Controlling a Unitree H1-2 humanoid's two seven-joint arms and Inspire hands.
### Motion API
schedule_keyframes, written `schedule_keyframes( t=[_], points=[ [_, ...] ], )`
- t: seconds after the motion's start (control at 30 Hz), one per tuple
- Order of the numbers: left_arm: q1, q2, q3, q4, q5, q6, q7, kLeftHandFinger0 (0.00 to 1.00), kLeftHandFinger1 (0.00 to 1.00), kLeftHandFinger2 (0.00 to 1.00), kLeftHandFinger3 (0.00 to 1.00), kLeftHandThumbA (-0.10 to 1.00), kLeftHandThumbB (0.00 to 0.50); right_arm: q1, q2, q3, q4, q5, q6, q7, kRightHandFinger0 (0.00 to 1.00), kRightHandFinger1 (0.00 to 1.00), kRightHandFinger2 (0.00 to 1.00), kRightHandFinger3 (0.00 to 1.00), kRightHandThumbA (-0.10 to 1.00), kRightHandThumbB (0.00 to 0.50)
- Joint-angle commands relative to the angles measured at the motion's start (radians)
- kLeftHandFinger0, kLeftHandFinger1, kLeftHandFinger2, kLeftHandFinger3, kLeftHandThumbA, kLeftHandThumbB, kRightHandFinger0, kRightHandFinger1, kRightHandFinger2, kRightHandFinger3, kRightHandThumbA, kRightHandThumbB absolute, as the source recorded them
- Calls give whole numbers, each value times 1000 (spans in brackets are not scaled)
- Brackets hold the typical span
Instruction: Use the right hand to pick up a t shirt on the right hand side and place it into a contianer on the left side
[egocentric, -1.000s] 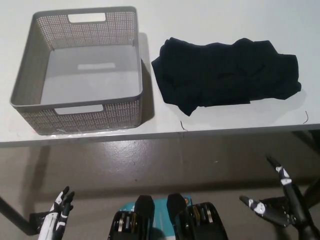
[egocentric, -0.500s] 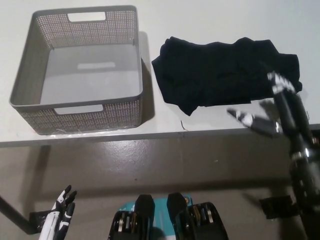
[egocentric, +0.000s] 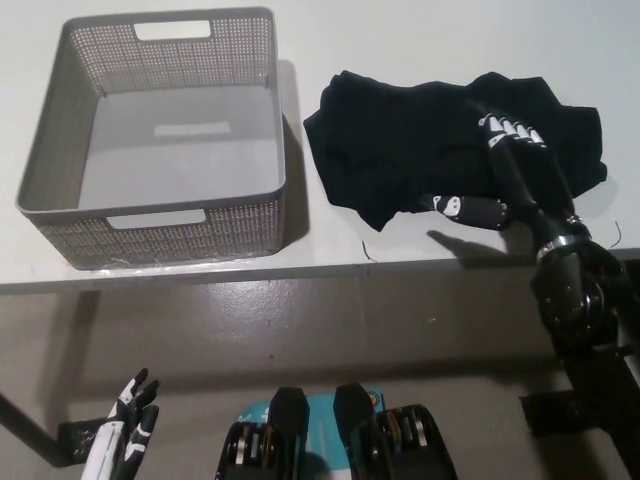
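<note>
Your right hand (egocentric: 503, 180) is out over the table (egocentric: 420, 40), black against black, spread above the right part of the t shirt (egocentric: 450, 150). Its fingers (egocentric: 508, 128) are apart and reach toward the far side of the cloth, with the thumb splayed out to the left near the shirt's front edge. It holds nothing; whether the fingertips actually touch the fabric you cannot tell, since hand and shirt are the same dark tone and only the pale markings on the fingers stand out. The forearm crosses the table's front edge in front of the shirt's right part and casts a shadow on the white top below the thumb.

The shirt lies crumpled on the right half of the table, its front corner close to the table's edge and its right end near the picture's right margin. To its left there is a narrow strip of bare tabletop, then the grey container (egocentric: 60, 130), an open perforated basket with cut-out handles, standing on the left half and seemingly empty. The path from shirt to container is open tabletop.

Your left hand (egocentric: 128, 432) hangs low at the lower left, below table level, fingers apart, partly cut off by the picture's bottom edge.
</note>
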Motion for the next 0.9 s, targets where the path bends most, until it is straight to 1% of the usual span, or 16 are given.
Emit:
schedule_keyframes(
  t=[0.0,0.13,0.23,0.27,0.4,0.53,0.63,0.67,0.77,0.87],
  points=[
    [-16,22,-8,-8,17,-43,0,1000,943,922,1000,915,285,-83,-22,29,41,-43,33,29,1000,1000,1000,1000,1000,495],
    [-19,25,-10,-7,18,-44,-3,1000,941,924,1000,922,281,-104,-31,65,94,-57,29,35,1000,1000,1000,1000,1000,498],
    [-18,27,-11,-9,9,-37,-10,1000,943,926,1000,925,289,-118,-38,92,136,-70,21,33,1000,1000,1000,1000,1000,500],
    [-17,25,-10,-12,1,-28,-12,1000,951,930,1000,918,300,-127,-40,104,162,-76,21,31,1000,1000,1000,1000,1000,500],
    [-18,25,-9,-19,-7,-22,-17,1000,956,941,1000,919,294,-155,-40,132,234,-80,30,24,1000,1000,1000,1000,1000,500],
    [-20,23,-9,-17,-13,-14,-20,1000,960,941,1000,947,303,-166,-40,140,273,-75,28,19,1000,1000,1000,1000,1000,500],
    [-21,21,-10,-24,-18,-3,-26,999,960,940,1000,970,292,-178,-40,146,321,-72,23,10,1000,1000,1000,1000,1000,500],
    [-21,20,-9,-22,-24,-5,-28,987,959,941,1000,973,279,-186,-37,149,351,-72,19,-2,1000,1000,1000,1000,1000,500],
    [-16,19,-8,-34,-30,10,-34,988,968,954,1000,984,293,-197,-32,153,387,-70,23,-11,1000,1000,1000,1000,1000,500],
    [-15,20,-6,-38,-27,2,-33,966,949,943,1000,985,287,-215,-27,147,425,-61,23,-22,1000,1000,1000,1000,1000,494]
  ],
)
